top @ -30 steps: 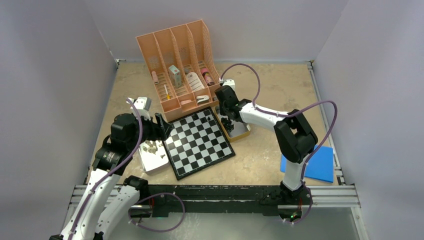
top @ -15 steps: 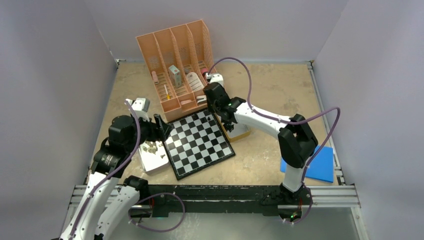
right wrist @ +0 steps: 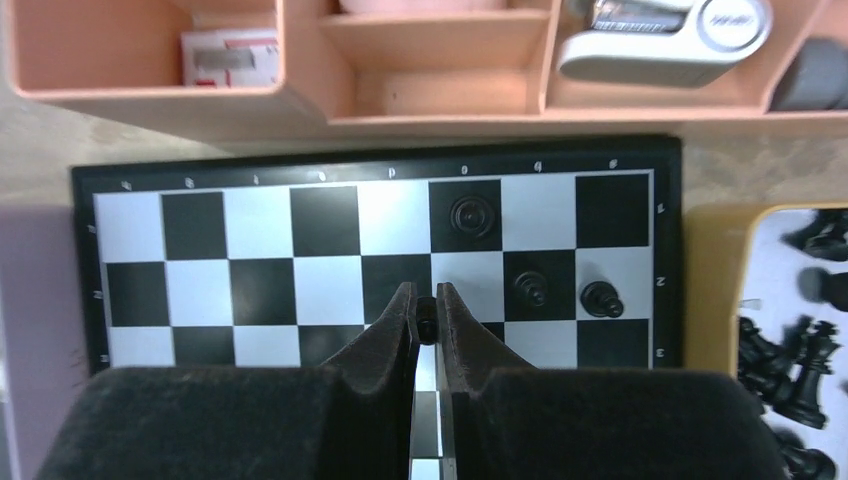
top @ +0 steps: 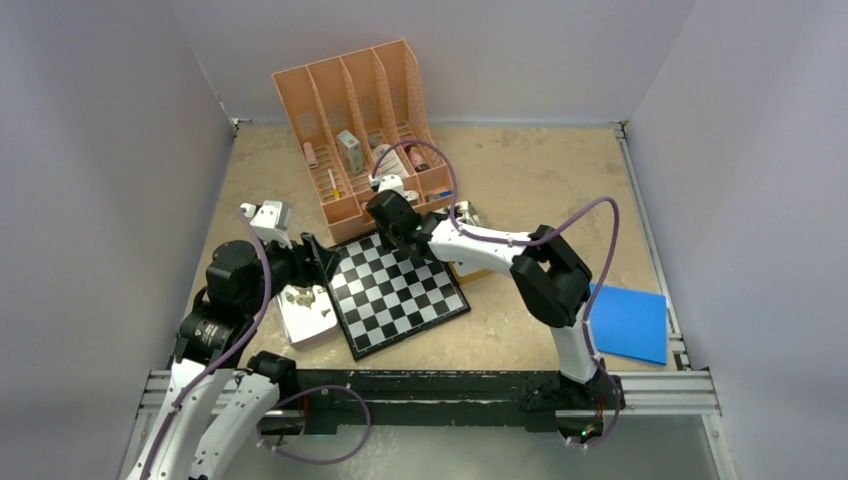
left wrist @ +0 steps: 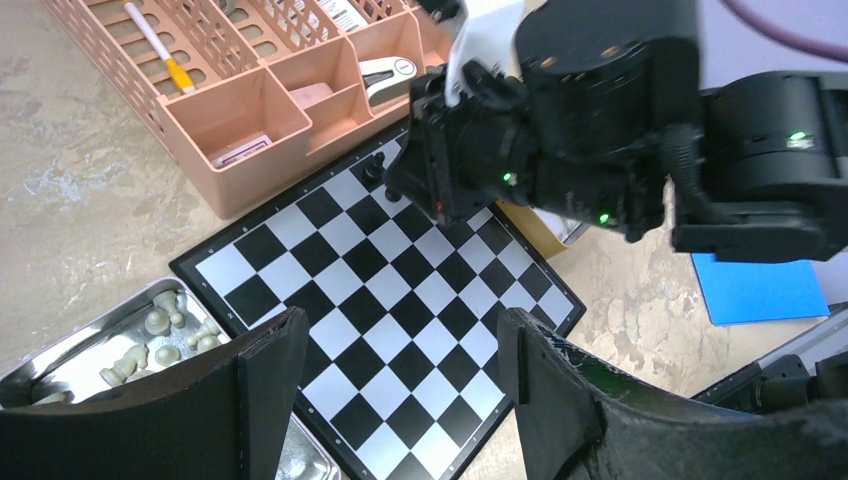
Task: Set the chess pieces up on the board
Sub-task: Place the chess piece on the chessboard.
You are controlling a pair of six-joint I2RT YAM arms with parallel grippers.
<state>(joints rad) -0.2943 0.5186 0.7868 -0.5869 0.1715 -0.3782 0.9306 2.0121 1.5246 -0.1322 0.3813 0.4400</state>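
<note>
The right gripper [right wrist: 426,303] hangs over the board [right wrist: 250,262], above the second rank in from the board's far edge. Its jaws are pinched tight on a small black piece [right wrist: 427,324]. It is probably a pawn, though the jaws hide most of it. Just right of it on the board stand a black disc-topped piece [right wrist: 472,215] on the far rank and a first pawn [right wrist: 529,288] and a second pawn [right wrist: 600,298] on the second rank. Spare black pieces [right wrist: 810,350] lie in a yellow-rimmed tray [right wrist: 715,290] just beside the board's right edge.

The left gripper [left wrist: 400,385] sits above the board's left side, jaws spread wide with nothing between them. Pale pieces [left wrist: 160,330] lie in a metal tray [left wrist: 60,350] just left of the board. On the desk [top: 560,170], a pink organiser [top: 345,110] stands just beyond the board's far edge. A blue sheet [top: 630,325] lies well to the board's right.
</note>
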